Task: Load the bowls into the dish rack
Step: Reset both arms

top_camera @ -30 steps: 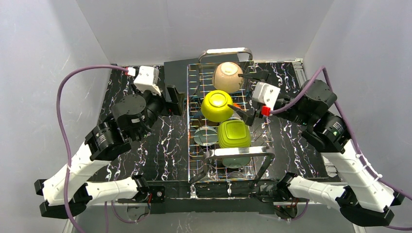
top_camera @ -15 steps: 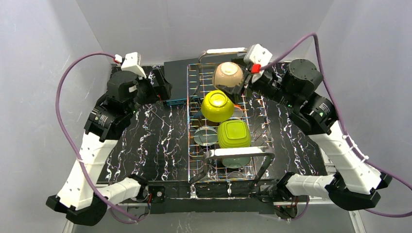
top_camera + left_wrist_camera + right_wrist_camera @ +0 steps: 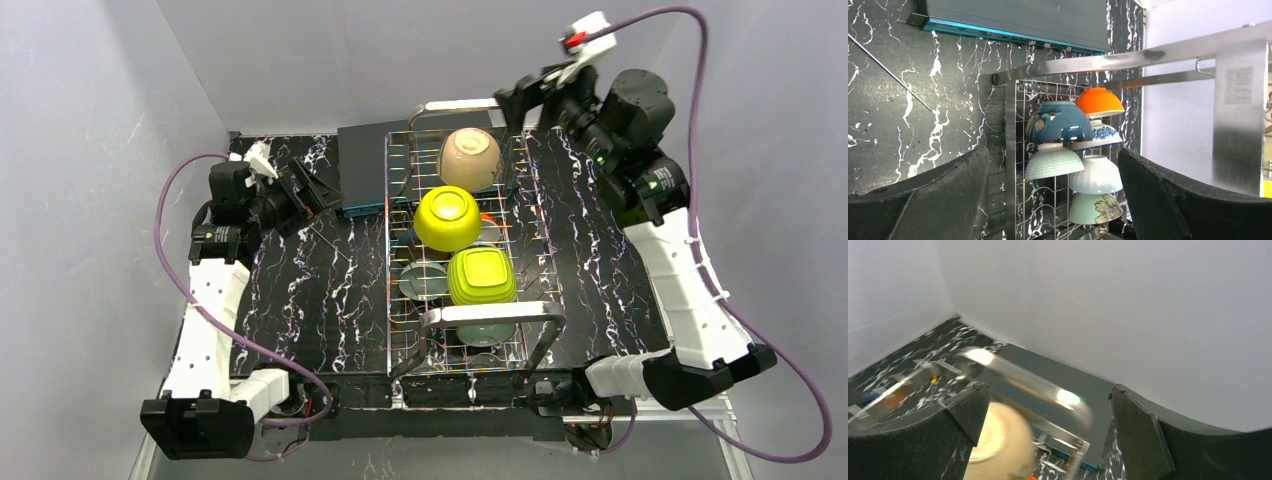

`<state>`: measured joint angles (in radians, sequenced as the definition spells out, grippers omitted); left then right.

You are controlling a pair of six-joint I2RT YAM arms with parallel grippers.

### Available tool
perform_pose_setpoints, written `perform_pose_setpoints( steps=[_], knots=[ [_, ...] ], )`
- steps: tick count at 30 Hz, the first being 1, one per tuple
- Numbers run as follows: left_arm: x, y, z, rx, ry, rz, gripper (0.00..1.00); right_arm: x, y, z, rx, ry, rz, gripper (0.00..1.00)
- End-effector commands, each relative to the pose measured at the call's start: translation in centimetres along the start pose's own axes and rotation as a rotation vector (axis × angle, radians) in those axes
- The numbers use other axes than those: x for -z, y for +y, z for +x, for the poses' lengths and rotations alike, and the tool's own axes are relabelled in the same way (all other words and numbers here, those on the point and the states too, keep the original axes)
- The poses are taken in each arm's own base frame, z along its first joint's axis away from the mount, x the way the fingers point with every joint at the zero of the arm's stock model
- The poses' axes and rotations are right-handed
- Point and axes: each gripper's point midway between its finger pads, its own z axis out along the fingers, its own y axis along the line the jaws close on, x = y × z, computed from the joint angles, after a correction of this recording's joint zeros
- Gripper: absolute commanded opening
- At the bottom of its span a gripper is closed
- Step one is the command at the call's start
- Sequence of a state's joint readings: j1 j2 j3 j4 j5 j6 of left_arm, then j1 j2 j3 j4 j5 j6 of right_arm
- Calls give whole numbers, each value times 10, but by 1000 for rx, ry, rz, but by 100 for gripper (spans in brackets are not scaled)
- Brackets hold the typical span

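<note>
The steel wire dish rack (image 3: 400, 290) stands mid-table and holds several bowls: a beige bowl (image 3: 470, 158) at the far end, a lime-yellow round bowl (image 3: 447, 218), a lime squarish bowl (image 3: 482, 276) and a pale green bowl (image 3: 487, 332) under the near handle. The left wrist view shows the rack (image 3: 1010, 150) side on with a dark blue bowl (image 3: 1058, 122), an orange bowl (image 3: 1099, 101) and white and green ones. My left gripper (image 3: 318, 187) is open and empty at the table's left. My right gripper (image 3: 520, 97) is open and empty, raised above the rack's far handle; the beige bowl (image 3: 993, 440) shows blurred below it.
A flat dark-teal box (image 3: 360, 165) lies at the back, left of the rack's far end. It shows in the left wrist view (image 3: 1018, 17) and the right wrist view (image 3: 1068, 390). White walls close in the table on three sides.
Both arms have pulled back. The right gripper left the beige bowl in the rack and rose up and back. The left gripper swung left and away from the rack.
</note>
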<state>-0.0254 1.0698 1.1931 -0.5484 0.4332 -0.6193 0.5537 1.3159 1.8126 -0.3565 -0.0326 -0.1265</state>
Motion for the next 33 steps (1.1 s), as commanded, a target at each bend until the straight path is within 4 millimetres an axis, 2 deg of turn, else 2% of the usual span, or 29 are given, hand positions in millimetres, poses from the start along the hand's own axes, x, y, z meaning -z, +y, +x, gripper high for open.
perform_pose_setpoints(
  steps=[1,5,8,11,14,16,18,20,24,26,28,31,33],
  knots=[
    [11,-8,-3,31,-17,141,98,1,-64,-1,-206,-91,130,99],
    [12,4,-4,-5,-69,128,98,14,-131,40,-395,-78,258,99],
    [12,13,-5,-46,-104,101,98,38,-170,76,-495,-103,381,99],
    [12,15,-8,-102,-138,107,98,65,-189,114,-498,-74,555,99],
    [11,29,-14,-122,-200,46,98,94,-203,153,-449,-6,724,99],
    [9,42,-18,-126,-255,-3,98,117,-204,197,-444,68,830,99],
    [5,56,-17,-131,-307,-37,98,140,-201,231,-431,97,913,99],
    [3,67,-20,-142,-378,-50,98,162,-193,266,-423,123,970,99],
    [-6,102,-21,-76,-499,-131,98,205,-176,336,-354,167,1063,99],
    [-10,127,-14,-39,-509,-213,98,222,-171,360,-327,169,1110,99],
    [-14,148,-4,-70,-493,-284,98,230,-165,375,-311,149,1114,99],
    [-10,182,4,-81,-511,-426,98,227,-153,386,-277,105,1037,99],
    [-8,199,9,-100,-522,-491,98,225,-151,395,-274,127,1023,99]
  ],
)
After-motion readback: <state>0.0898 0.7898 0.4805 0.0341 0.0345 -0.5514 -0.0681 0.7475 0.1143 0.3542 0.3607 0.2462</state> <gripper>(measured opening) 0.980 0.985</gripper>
